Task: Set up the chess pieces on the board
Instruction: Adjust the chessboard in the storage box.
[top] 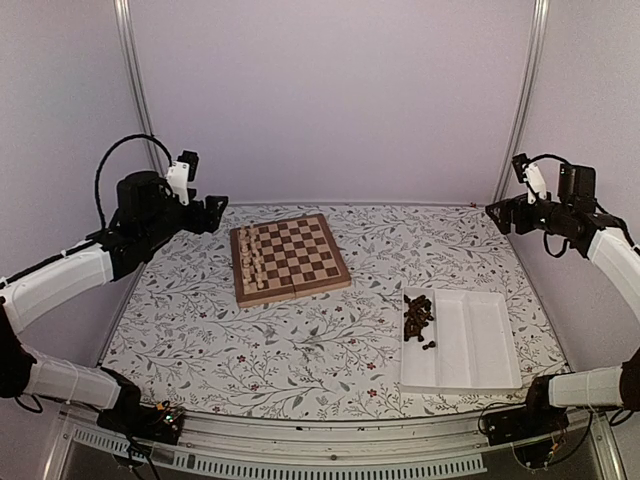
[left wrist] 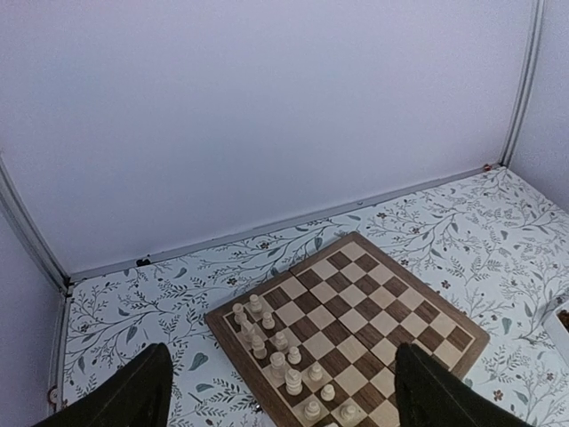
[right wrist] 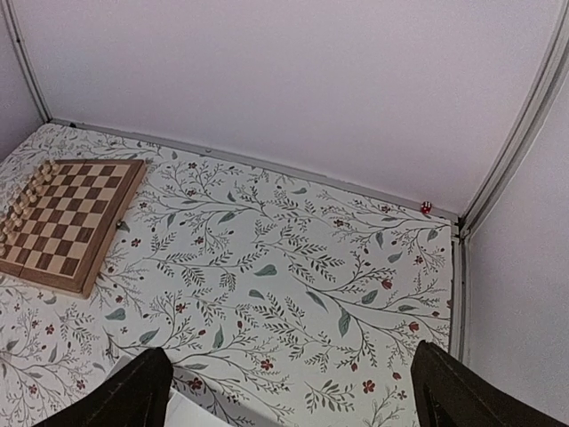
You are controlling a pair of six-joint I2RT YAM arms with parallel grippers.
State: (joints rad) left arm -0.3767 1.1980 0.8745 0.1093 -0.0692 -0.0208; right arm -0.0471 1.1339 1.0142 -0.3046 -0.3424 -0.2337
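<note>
The dark brown, near-black wooden chess pieces (top: 418, 318) are lying in a loose heap in the left-hand compartment of a white rectangular compartment tray (top: 480, 350), towards its far end, with a couple of them lying a little nearer by themselves. The tray is sitting on the right side of the white floral-patterned table cover (top: 300, 345), near the front edge.

The square wooden chessboard with dark brown and cream checks (top: 295, 255) is lying flat well to the left of the tray, towards the back of the table and turned slightly out of line with it. Pale cream-coloured chessmen (top: 252, 262) are standing in two rows along its left edge; none of the dark pieces are standing on the board. Nothing is lying between the tray and the board.

The left gripper (top: 213, 214) is hanging above the table just beyond the board's far-left corner, its dark fingers (left wrist: 124, 396) spread wide and holding nothing. The right gripper (top: 496, 215) is hovering high at the far right, beyond the tray, its fingers (right wrist: 462, 391) likewise spread apart and holding nothing.
</note>
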